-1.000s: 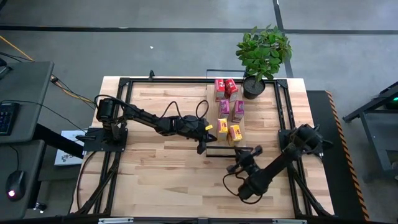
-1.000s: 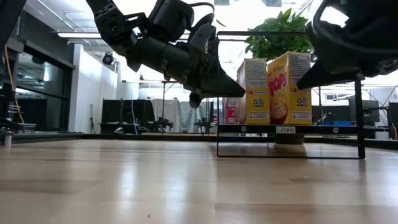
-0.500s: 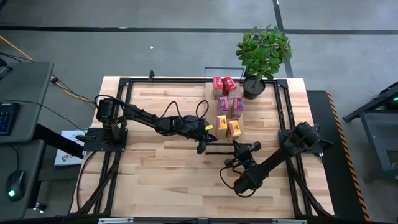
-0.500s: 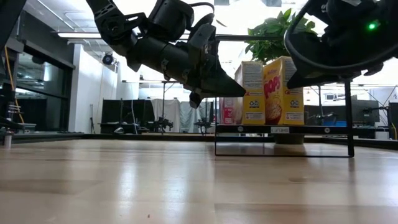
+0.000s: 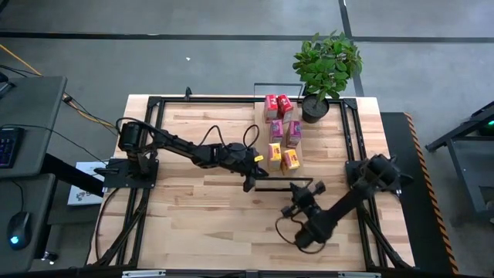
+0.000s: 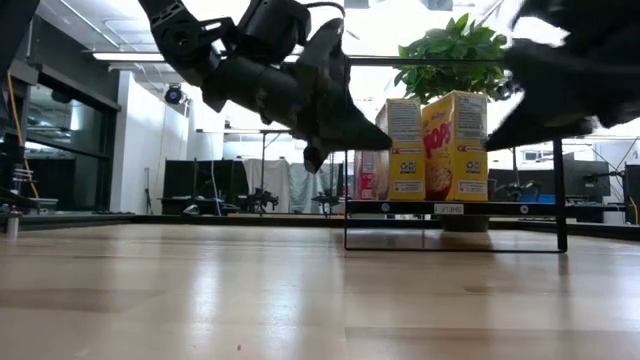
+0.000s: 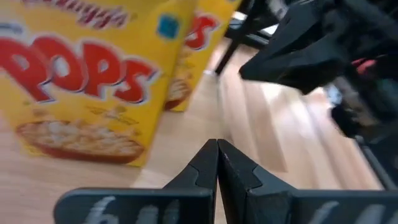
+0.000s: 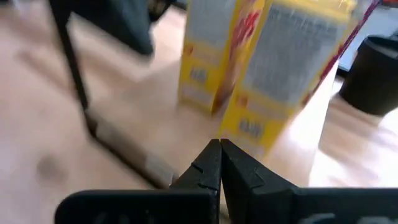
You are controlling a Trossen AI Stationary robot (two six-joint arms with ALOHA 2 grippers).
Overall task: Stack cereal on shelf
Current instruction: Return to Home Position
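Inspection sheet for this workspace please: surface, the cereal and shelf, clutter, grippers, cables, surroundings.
Surface: light wooden tabletop with a black frame rim.
Job's things: six cereal boxes upright in pairs on the shelf; red at the plant end, pink-purple in the middle, yellow at the other end.
Clutter: potted plant at the table corner beside the red boxes.
Grippers: left gripper shut, empty, beside the yellow boxes; right gripper shut, empty, off the shelf's yellow end.
Cables: black cable loops behind each gripper; yellow cable on the floor.
Surroundings: desk with keyboard and mouse; grey floor.
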